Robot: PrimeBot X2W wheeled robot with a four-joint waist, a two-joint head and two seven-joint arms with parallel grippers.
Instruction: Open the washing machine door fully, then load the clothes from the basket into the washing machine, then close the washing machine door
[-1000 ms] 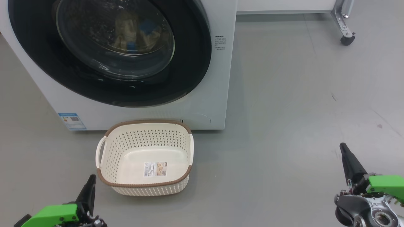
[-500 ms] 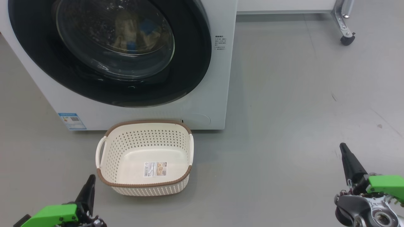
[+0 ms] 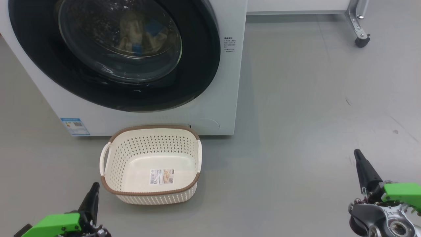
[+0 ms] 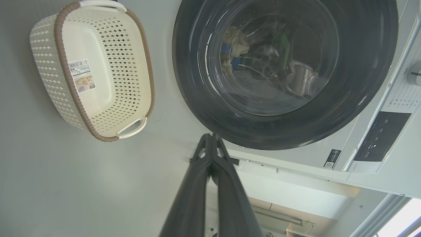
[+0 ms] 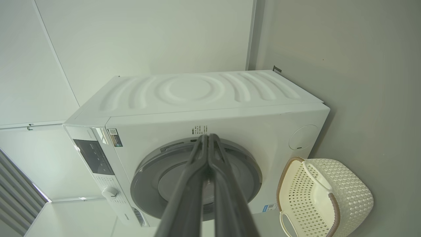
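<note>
1. Nothing has moved since a second ago. The left claw [image 4: 210,142], the right claw [image 5: 208,140], the basket [image 3: 149,127] and the washing machine door [image 3: 200,65] all sit where they were.
2. The left claw's two dark fingers are pressed together at the tips and pinch nothing. In the head view it sits at the lower left, near the basket's near left corner.
3. The right claw's two fingers are also pressed together and hold nothing. In the head view it is at the lower right over the grey floor [image 3: 296,131], well apart from the basket.
4. There is one washing machine [image 3: 232,98], white, with its one round door shut flat against the front.
5. The clothes [image 3: 131,33] lie inside the drum behind the glass, cream fabric with a blue piece. I cannot tell how many garments there are.
6. There is one basket, standing upright on the floor just in front of the machine, below the door. It has two white handles, and one label sticker [image 3: 161,176] shows on its bottom.
7. One blue label [image 3: 75,126] sits at the machine's lower front corner.
</note>
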